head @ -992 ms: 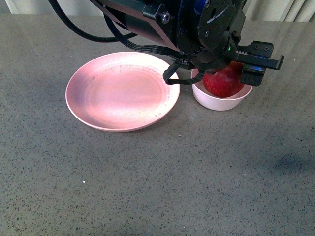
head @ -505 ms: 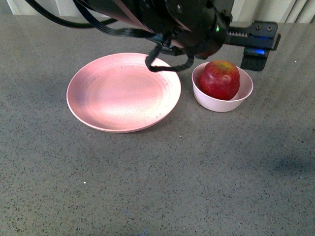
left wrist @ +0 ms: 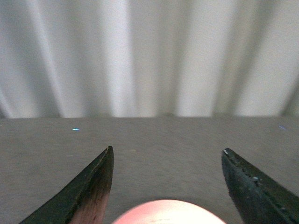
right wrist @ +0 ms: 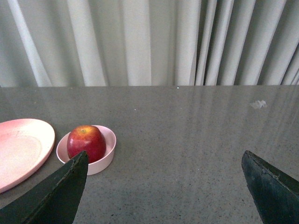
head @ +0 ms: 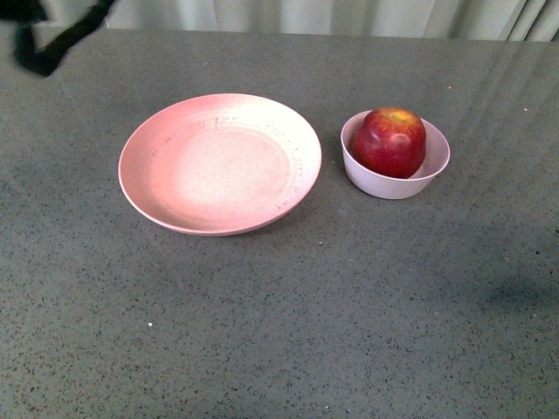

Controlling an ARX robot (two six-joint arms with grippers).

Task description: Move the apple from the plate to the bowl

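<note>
Glossy round apple (head: 389, 142) in deep matte bowl (head: 396, 183) beside shallow plate (head: 218, 162)

Grey speckled table (head: 288, 314) fills front view. Pale pleated curtain (head: 332, 16) along far edge, 12 o'clock. Small white scrap (right wrist: 258, 104) on table in right wrist view.

Soft even light from above, pale shine streaks on the grey worktop (head: 349, 305) far side, faint shadow under the plate (head: 157, 140), left wrist view blurry, black fingers (left wrist: 93, 186) fuzzy up close
</note>
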